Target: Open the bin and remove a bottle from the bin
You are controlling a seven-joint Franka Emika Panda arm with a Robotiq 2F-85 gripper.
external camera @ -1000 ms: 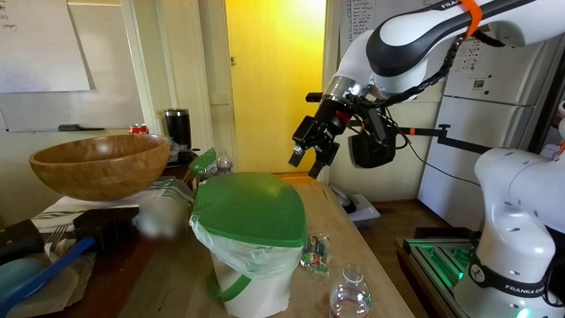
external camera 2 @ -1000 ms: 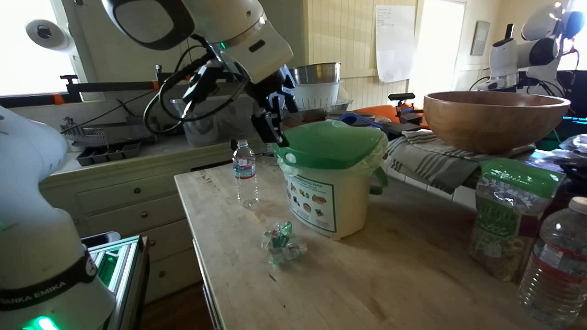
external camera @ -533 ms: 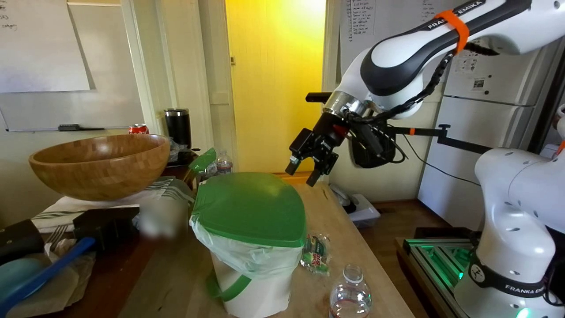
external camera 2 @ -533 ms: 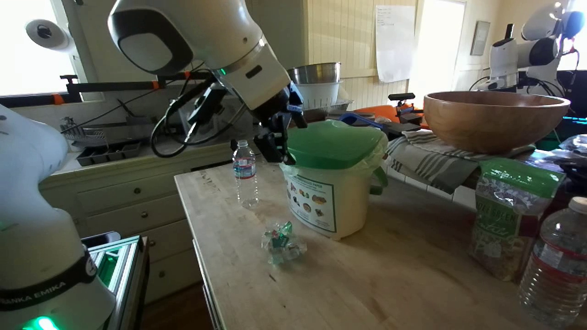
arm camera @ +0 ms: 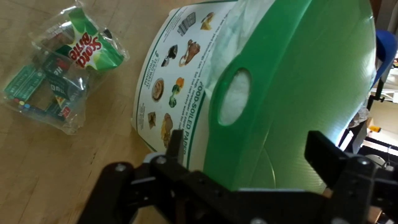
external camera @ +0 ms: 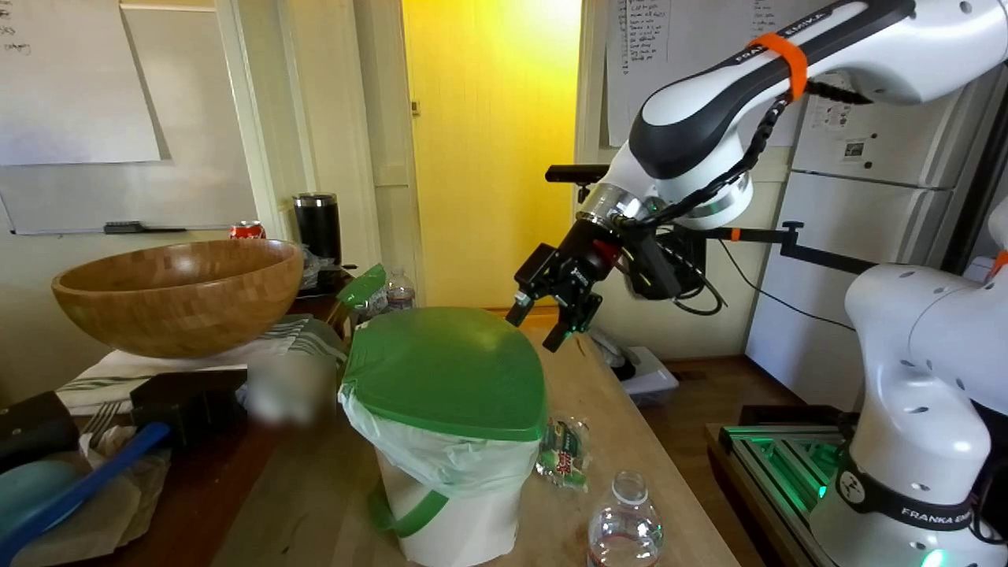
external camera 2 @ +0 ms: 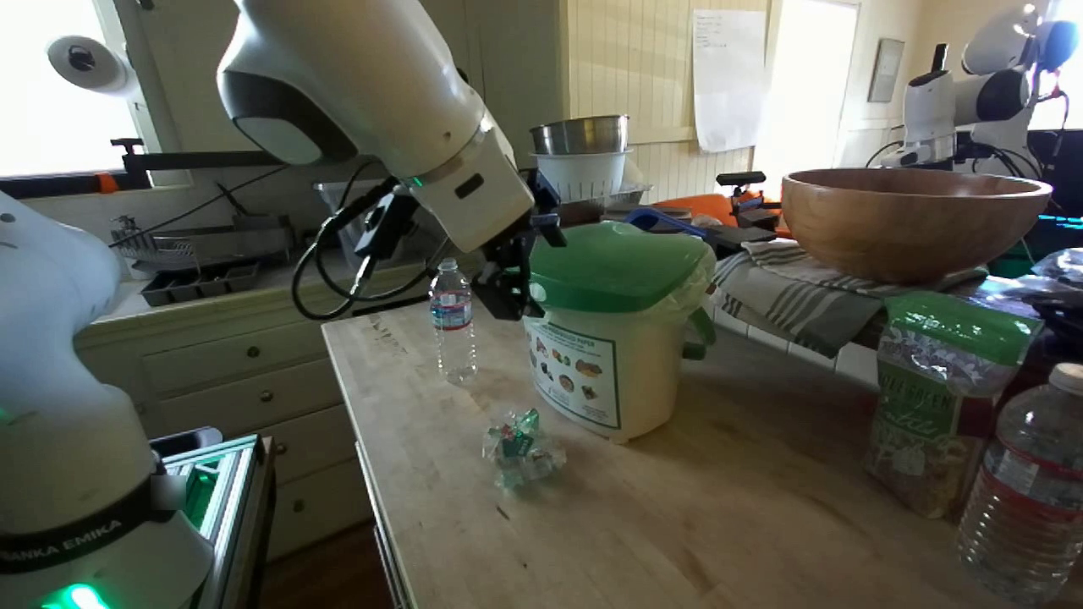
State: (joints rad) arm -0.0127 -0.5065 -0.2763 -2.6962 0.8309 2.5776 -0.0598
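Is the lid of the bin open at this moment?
No, in an exterior view the lid lies across the top of the bin, the bag showing just below its edge.

In an exterior view the yellow door [external camera: 492, 157] glows brightest toward its right; a pale patch [external camera: 291, 387] at left is too blurred to name. The far-left window [external camera 2: 51, 127] burns white in an exterior view, the drawers [external camera 2: 296, 393] dim. In the wrist view, glare pales the green bin lid [arm camera: 298, 93]; the dark gripper fingers [arm camera: 323, 158] are slightly soft.
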